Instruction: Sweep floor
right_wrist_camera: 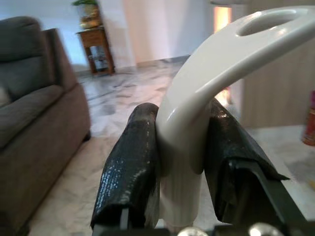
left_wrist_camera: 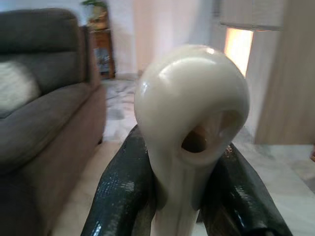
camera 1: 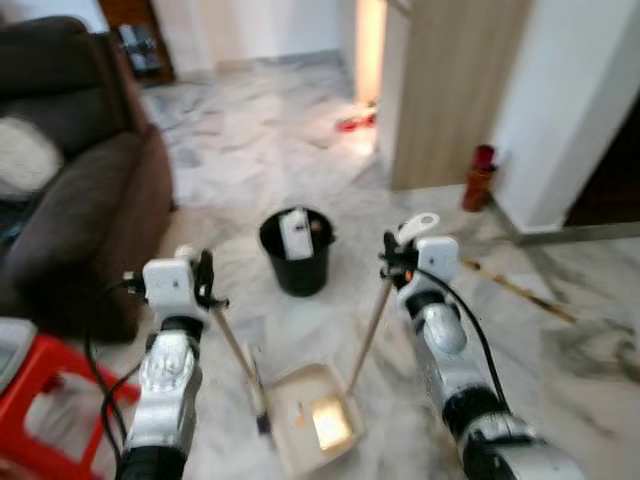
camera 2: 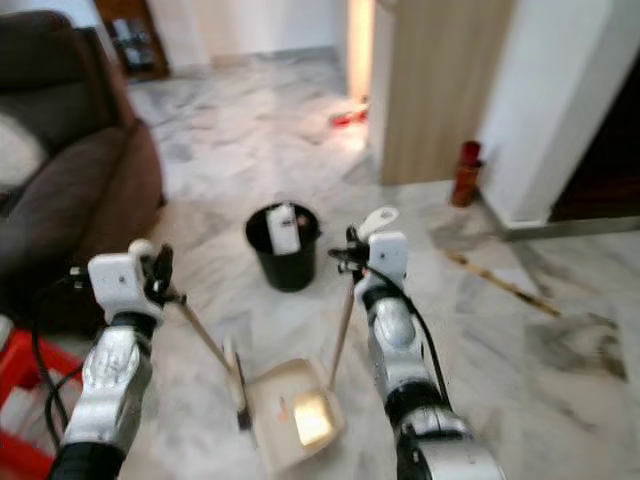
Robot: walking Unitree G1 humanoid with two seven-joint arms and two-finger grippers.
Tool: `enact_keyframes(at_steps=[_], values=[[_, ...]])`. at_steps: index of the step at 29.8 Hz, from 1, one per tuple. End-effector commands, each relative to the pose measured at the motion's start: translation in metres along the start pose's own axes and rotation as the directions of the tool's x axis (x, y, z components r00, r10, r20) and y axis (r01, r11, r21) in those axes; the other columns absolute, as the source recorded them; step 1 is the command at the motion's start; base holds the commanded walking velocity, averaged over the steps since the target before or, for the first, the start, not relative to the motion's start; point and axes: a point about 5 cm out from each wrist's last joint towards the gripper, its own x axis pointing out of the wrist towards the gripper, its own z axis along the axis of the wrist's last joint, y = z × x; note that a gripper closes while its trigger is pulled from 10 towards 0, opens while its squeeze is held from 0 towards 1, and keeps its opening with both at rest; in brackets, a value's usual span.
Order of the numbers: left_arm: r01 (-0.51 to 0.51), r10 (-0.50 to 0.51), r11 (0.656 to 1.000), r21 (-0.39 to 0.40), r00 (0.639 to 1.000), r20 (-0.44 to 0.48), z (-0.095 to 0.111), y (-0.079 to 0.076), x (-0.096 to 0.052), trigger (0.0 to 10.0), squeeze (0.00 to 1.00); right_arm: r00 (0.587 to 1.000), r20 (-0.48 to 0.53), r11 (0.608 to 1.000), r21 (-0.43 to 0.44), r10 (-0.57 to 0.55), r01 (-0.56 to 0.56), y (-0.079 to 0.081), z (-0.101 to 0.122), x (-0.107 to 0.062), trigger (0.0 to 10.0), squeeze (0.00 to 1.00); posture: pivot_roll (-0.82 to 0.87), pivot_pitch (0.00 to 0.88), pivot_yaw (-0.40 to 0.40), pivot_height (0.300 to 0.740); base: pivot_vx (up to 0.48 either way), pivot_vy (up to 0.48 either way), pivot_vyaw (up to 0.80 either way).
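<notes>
Dustpan [camera 1: 315, 418] loaded, right gripper [camera 1: 397, 268] clamping its handle; left gripper [camera 1: 205, 285] clamping brush [camera 1: 258, 392]; emptying into bucket [camera 1: 297, 250] seemingly remains.

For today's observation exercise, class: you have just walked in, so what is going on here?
A humanoid robot stands on a marble floor with sweeping tools. Its left gripper clamps a broom handle, and its right gripper clamps the dustpan handle. The cream dustpan rests on the floor near a black bucket beside a brown sofa.
</notes>
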Motion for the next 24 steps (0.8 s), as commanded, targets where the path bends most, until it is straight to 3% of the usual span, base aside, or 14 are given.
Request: enact_keyframes(at_steps=[1, 12, 18, 24], values=[[-0.005, 0.005, 1.0, 0.001, 0.998, 0.06, 0.0127, 0.0025, 0.0057, 10.0, 0.0, 0.999, 0.045, 1.0, -0.002, 0.016, -0.016, 0.0049, 0.011, 0.0062, 10.0, 0.0, 0.01, 0.0, 0.037, 0.74, 0.0, 0.0, 0.0], [-0.003, 0.003, 1.0, -0.006, 0.998, 0.068, 0.0132, 0.002, 0.0047, 10.0, 0.0, 1.0, 0.029, 1.0, 0.011, 0.007, -0.008, 0.0031, 0.0096, 0.0065, 10.0, 0.0, 0.01, 0.0, 0.035, 0.74, 0.0, 0.0, 0.0], [-0.007, 0.008, 1.0, -0.008, 0.998, 0.062, 0.0127, 0.0033, 0.005, 10.0, 0.0, 0.999, -0.029, 1.0, -0.011, -0.014, 0.013, 0.0015, 0.0037, 0.0066, 10.0, 0.0, 0.01, 0.0, 0.034, 0.74, 0.0, 0.0, 0.0], [-0.011, 0.011, 1.0, -0.003, 0.998, 0.055, 0.0115, 0.0047, 0.0024, 10.0, 0.0, 1.0, -0.029, 1.0, 0.026, -0.011, 0.012, 0.0031, 0.0058, 0.0087, 10.0, 0.0, 0.0, 0.0, 0.034, 0.74, 0.0, 0.0, 0.0]])
